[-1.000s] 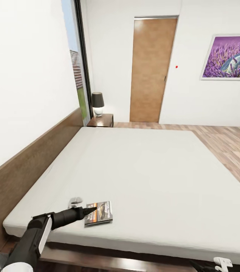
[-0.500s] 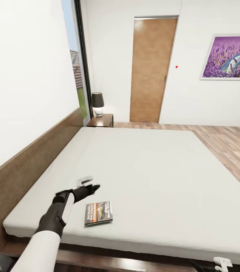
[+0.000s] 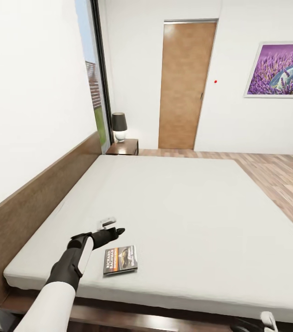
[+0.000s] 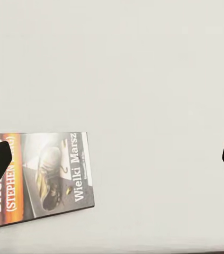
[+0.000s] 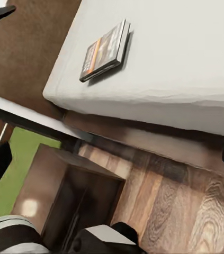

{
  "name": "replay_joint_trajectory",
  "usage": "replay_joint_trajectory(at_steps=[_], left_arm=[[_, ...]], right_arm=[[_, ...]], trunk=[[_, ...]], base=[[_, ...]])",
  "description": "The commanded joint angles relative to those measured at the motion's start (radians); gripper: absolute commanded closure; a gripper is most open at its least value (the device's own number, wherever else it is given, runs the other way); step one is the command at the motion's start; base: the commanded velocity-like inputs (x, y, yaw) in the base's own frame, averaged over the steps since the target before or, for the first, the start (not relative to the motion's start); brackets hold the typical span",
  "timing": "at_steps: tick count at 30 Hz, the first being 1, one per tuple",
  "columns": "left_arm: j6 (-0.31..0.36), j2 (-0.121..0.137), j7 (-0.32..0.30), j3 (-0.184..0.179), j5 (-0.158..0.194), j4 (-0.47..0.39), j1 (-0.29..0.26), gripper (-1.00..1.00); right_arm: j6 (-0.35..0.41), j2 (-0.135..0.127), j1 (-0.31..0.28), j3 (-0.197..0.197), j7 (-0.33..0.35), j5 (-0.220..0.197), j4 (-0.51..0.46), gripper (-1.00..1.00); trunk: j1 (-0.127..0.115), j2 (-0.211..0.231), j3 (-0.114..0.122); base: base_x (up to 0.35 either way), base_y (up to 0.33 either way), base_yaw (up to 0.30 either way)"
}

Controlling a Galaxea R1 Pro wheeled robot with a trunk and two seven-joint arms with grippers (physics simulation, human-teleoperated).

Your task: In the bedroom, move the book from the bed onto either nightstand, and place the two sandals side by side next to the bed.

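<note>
On the bed, book, left gripper spread wide just beyond it

From my seat I see a brown wooden door at 12 o'clock on the far white wall. A framed lavender picture hangs at 2 o'clock, with 1 small red dot between them. A dark-shaded table lamp stands at 11 o'clock.
</note>
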Motion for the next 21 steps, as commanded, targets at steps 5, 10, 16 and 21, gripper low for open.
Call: replay_joint_trajectory(at_steps=[5, 10, 16, 21], left_arm=[[0.008, -0.002, -0.001, -0.016, 0.008, 0.001, -0.001, -1.0], [0.007, -0.003, 0.0, -0.021, 0.008, 0.015, -0.001, -1.0], [0.007, -0.004, 0.0, -0.023, 0.008, 0.024, -0.001, -1.0], [0.007, -0.005, 0.0, -0.023, 0.008, 0.026, -0.001, -1.0]], right_arm=[[0.226, -0.027, -0.006, 0.001, 0.022, -0.005, -0.041, -1.0], [0.36, -0.032, -0.013, -0.002, -0.111, -0.001, -0.195, -1.0], [0.388, -0.032, -0.016, -0.004, -0.617, -0.001, -0.349, -1.0], [0.391, -0.032, -0.017, -0.006, -0.935, -0.003, -0.5, -1.0]], trunk=[[0.0, -0.001, -0.001], [0.0, -0.001, -0.001], [0.0, -0.001, -0.001], [0.0, -0.001, -0.001]], base=[[0.0, 0.0, 0.0], [0.0, 0.0, 0.0], [0.0, 0.0, 0.0], [0.0, 0.0, 0.0]])
